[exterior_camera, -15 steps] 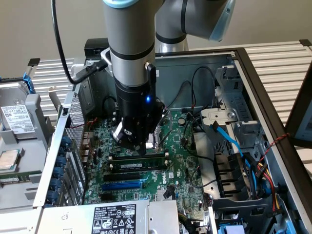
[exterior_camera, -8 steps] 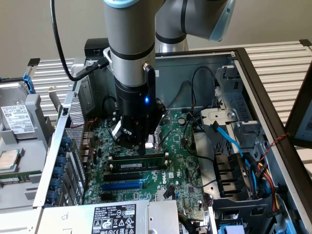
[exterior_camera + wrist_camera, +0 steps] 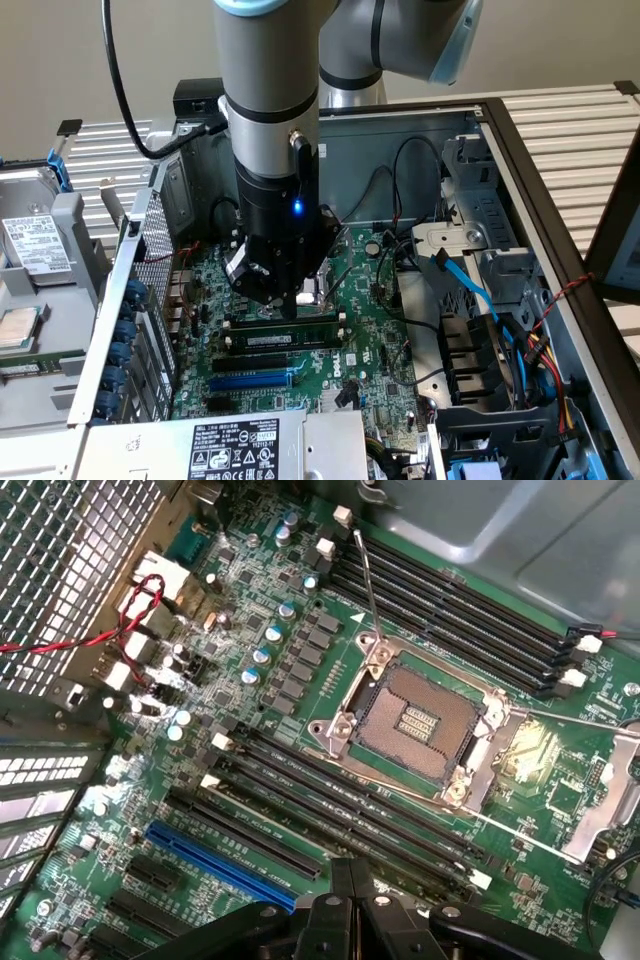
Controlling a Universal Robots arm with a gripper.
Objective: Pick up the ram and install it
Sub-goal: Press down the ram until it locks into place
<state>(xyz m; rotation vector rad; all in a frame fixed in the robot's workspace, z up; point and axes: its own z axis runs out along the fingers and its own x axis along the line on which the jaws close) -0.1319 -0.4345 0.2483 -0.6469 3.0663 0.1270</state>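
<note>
Hovering upright over the motherboard [image 3: 375, 345], gripper [image 3: 283, 296] clenched, grasping nothing, near the ram [image 3: 285, 339].

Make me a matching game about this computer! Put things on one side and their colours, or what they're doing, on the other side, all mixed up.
Things:
1. ram
2. expansion slot
3. twisted wire
4. claw

Colours or states:
A. blue
B. shut
C. green with a white label
D. red and black

Right pairs: 1-C, 2-A, 3-D, 4-B
</note>
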